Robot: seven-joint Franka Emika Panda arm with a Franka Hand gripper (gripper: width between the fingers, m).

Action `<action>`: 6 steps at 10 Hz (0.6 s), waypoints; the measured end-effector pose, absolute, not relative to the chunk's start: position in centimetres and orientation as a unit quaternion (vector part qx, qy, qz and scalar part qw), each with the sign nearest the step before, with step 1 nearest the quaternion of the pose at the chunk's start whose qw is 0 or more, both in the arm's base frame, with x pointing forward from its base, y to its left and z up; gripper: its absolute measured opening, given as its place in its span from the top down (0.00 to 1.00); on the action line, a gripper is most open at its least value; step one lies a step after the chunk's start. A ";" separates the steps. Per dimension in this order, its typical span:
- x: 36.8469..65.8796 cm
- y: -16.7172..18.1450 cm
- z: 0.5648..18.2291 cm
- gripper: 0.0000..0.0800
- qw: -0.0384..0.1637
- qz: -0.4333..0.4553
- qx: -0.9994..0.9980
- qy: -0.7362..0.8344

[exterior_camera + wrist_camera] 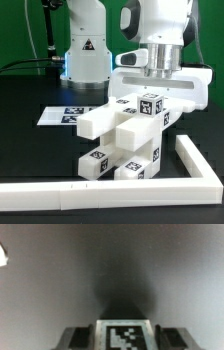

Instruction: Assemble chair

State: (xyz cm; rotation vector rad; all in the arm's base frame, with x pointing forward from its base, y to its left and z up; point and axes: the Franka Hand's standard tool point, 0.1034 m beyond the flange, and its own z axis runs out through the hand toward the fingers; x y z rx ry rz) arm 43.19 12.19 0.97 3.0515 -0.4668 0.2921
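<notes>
The gripper (150, 98) is clamping a tagged top piece of the chair (122, 140), which is sitting inside the corner of the rail (120, 186) (fingertips hidden; wrist view is showing mostly blur).

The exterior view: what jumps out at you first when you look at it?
First comes the white blocky chair, lying in pieces stuck together in the middle of the black table, with black-and-white square tags on it. Right above it hangs the robot's hand, closed on a tagged block at the chair's top. A long white border rail runs along the front, and the marker board lies behind the chair.
</notes>
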 end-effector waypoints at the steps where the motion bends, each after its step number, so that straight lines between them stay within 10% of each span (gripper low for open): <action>1: 43.2 12.2 1.0 0.64 0.020 0.094 0.984 -0.150; 6: 40.3 14.0 6.1 0.64 -0.010 0.066 0.988 -0.136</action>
